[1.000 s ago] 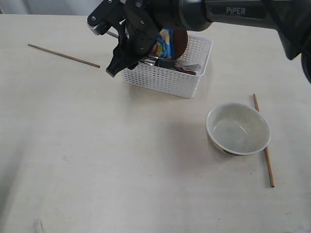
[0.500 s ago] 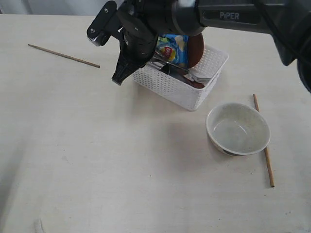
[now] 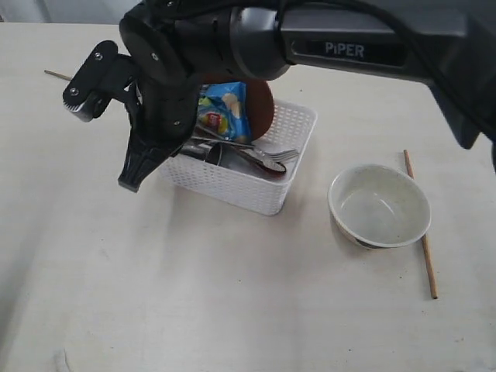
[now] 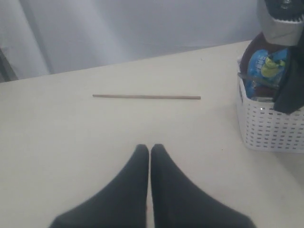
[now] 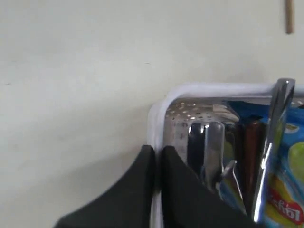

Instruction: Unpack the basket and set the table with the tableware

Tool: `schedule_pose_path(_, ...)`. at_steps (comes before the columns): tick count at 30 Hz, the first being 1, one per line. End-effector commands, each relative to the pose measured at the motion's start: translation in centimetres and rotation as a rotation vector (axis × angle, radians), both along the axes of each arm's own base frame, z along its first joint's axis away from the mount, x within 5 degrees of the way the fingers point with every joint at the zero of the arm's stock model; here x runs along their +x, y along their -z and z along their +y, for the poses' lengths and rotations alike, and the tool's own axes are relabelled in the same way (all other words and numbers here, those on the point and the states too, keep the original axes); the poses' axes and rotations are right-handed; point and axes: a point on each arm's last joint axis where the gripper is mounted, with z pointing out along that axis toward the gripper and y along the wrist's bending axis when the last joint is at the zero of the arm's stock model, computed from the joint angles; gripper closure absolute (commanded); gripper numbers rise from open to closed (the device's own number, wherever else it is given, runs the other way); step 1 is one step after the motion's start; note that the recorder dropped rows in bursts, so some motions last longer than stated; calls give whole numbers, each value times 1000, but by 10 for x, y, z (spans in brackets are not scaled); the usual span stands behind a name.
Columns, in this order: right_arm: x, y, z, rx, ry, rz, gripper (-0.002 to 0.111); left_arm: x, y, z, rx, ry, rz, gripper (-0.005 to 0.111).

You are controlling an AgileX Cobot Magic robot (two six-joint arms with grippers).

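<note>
The table (image 3: 232, 310) carries everything. In the exterior view the right arm (image 3: 232, 39) looms over the basket (image 3: 232, 186), hiding the basket's far left corner and nearly all of the far chopstick (image 3: 53, 74) beyond it; only that stick's tip shows. The right gripper (image 3: 132, 183) pinches the basket's rim at its left end.

The basket has slid with it since a second ago. The white bowl (image 3: 380, 205), which then lay off the basket's corner, now sits level with its right end, apart from it. Beyond the bowl lies the near chopstick (image 3: 419, 225).

Inside the basket the brown plate (image 3: 263, 112) and blue snack bag (image 3: 221, 108) stand upright, part-covered by the arm. The fork (image 3: 283, 155) and other steel pieces overlap and are hard to tell apart.

Only the left wrist view shows the far chopstick whole, well apart from the basket. It also shows the left gripper (image 4: 149, 148) pressed together and empty. The right wrist view shows the rim caught between the right gripper's tips.
</note>
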Motion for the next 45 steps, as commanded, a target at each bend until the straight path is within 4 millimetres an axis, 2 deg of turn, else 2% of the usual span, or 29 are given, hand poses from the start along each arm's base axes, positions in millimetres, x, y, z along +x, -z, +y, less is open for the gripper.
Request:
schedule_pose_path(1,-28,6,9,-21,-37,157,90,0,0,0,-1,-8,-6,105)
schedule_pose_path(4,-31,1,8,-22,-54,153,64,0,0,0,-1,-8,-6,105)
schedule_pose_path(6,-32,-10,7,-1,-54,140,56,0,0,0,-1,-8,-6,105)
schedule_pose_path(13,-36,-65,-7,75,-75,16,62,0,0,0,-1,-8,-6,105)
schedule_pose_path(15,-31,-76,-11,97,-47,-47,62,0,0,0,-1,-8,-6,105)
schedule_pose_path(17,-22,-78,-14,112,8,-89,62,0,0,0,-1,-8,-6,105)
schedule_pose_path(19,-12,-69,-15,108,47,-91,62,0,0,0,-1,-8,-6,105)
schedule_pose_path(25,-5,-31,-7,28,30,-55,62,0,0,0,-1,-8,-6,105)
schedule_pose_path(34,5,-1,0,-25,23,-98,63,0,0,0,-1,-8,-6,105)
schedule_pose_path(44,13,17,1,-90,-23,-164,109,0,0,0,-1,-8,-6,105)
schedule_pose_path(45,13,16,0,-92,-27,-172,109,0,0,0,-1,-8,-6,105)
